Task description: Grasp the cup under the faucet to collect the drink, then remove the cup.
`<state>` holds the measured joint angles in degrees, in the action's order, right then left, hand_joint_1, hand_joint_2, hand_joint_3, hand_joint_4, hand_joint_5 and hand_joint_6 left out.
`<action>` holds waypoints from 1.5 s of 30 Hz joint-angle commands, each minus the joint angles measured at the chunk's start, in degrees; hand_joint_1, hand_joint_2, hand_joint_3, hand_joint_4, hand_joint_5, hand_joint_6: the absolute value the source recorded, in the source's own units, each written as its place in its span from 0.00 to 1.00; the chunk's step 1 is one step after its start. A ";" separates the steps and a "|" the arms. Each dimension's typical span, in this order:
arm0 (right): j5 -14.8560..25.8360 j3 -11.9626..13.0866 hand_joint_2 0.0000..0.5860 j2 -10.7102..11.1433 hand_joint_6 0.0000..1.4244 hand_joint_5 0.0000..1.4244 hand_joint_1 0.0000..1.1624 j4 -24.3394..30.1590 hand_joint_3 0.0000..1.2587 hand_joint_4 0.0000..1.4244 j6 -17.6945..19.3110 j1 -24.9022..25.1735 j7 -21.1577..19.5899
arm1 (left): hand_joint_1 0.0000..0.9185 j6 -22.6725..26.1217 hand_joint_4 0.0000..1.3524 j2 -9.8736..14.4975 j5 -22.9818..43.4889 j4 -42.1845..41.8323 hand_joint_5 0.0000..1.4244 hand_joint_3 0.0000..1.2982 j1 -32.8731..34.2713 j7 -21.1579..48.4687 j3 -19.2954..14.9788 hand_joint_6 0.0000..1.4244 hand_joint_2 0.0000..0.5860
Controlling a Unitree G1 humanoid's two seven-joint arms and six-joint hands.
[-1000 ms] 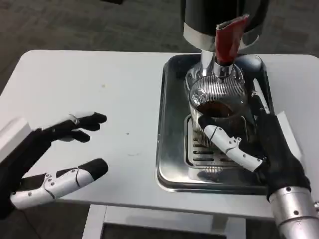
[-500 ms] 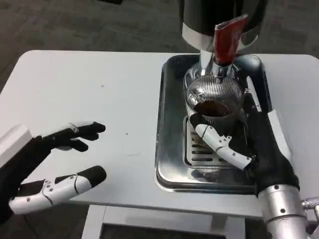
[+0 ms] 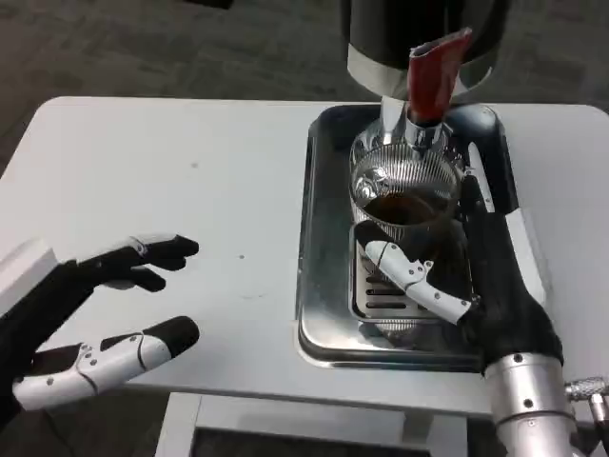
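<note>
The cup (image 3: 407,190) sits under the faucet (image 3: 428,81), the right hand (image 3: 481,276) closing around it; left hand (image 3: 90,309) fingers spread wide.

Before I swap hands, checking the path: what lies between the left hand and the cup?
In the head view: bare white table, then the tray's raised left rim between the left hand and the cup.
</note>
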<state>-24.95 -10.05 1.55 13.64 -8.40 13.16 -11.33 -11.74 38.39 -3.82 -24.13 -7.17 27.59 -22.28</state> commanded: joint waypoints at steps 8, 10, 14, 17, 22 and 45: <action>-2.61 -1.49 0.36 -0.67 0.33 0.26 0.61 -1.83 0.04 0.14 -0.46 -1.31 -0.80 | 0.15 0.48 0.18 1.58 0.40 0.63 0.22 0.21 -0.54 1.01 -0.88 0.20 0.28; -3.27 -1.57 0.36 -0.71 0.35 0.28 0.62 -1.80 0.05 0.15 -0.72 -1.38 -0.91 | 0.15 0.59 0.19 1.62 0.46 0.79 0.22 0.21 -0.23 0.89 -0.85 0.19 0.29; -4.92 -1.95 0.37 -0.95 0.42 0.32 0.63 -1.72 0.07 0.19 -1.31 -1.57 -1.39 | 0.15 0.52 0.19 1.76 0.50 1.13 0.22 0.21 0.08 0.81 -0.85 0.19 0.29; -6.35 -2.33 0.36 -1.06 0.48 0.36 0.64 -1.67 0.09 0.22 -1.60 -1.70 -1.96 | 0.15 0.34 0.19 1.71 0.59 1.42 0.22 0.21 0.06 0.67 -0.97 0.19 0.29; -8.72 -2.84 0.38 -1.01 0.56 0.41 0.66 -1.86 0.12 0.27 -1.82 -2.08 -2.88 | 0.14 -0.01 0.19 1.79 0.71 1.80 0.22 0.21 -0.01 0.58 -1.13 0.19 0.28; -13.18 -2.90 0.37 -1.70 0.95 0.74 0.71 -0.50 0.47 0.61 0.70 -5.94 -9.67 | 0.12 -1.67 0.20 1.14 0.94 3.15 0.23 0.21 0.82 0.01 -1.17 0.20 0.27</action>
<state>-38.31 -13.43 0.30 13.68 -7.55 9.66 -20.26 -12.40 39.51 -2.85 -21.31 -6.18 28.06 -23.51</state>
